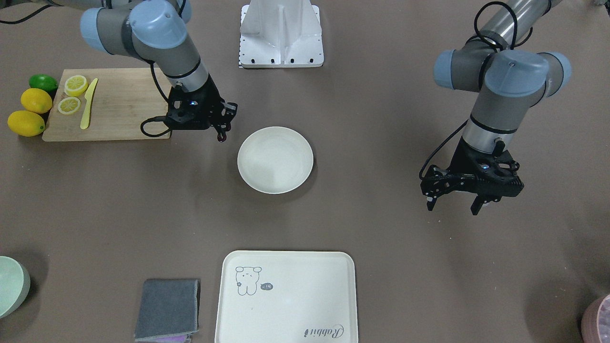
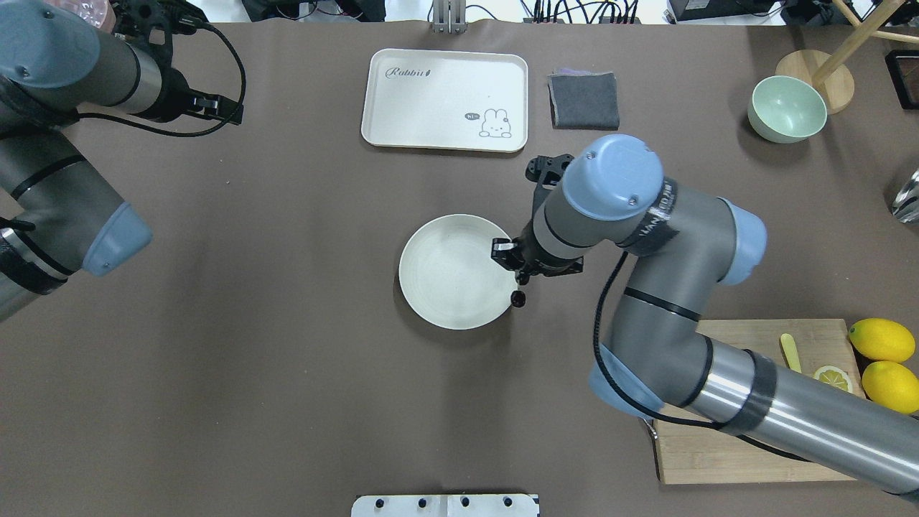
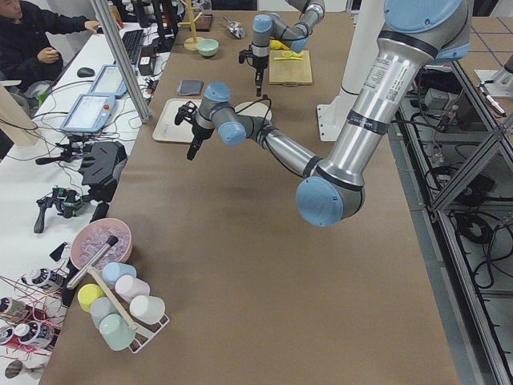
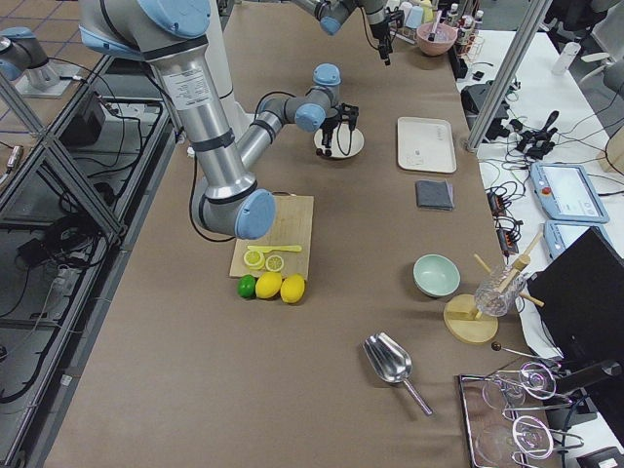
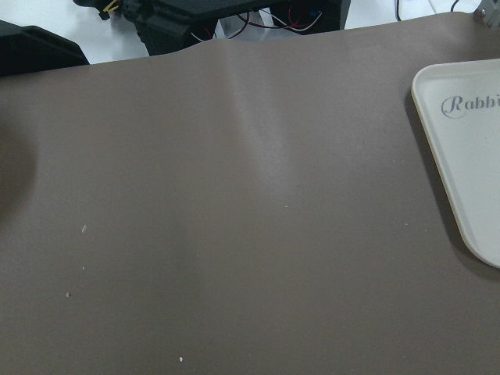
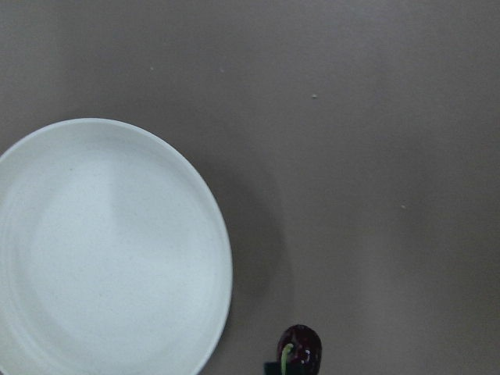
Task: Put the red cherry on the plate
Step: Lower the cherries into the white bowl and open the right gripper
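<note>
Pinching the glossy red cherry (image 1: 220, 138), right gripper (image 1: 223, 129) hovers beside round plate (image 1: 275, 162)

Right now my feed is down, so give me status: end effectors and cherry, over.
Right end effector shut on red cherry, beside the plate, not over it. Left end effector open, empty. Nothing between cherry and plate.

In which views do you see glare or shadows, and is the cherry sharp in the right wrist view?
Right wrist view: the red cherry is fairly sharp, with tiny bright highlights; the plate throws a soft shadow to its right. Left wrist view: a pale sheen runs down the table cover, with a dark shadow at the left edge. Overhead view: the tray looks very bright.
</note>
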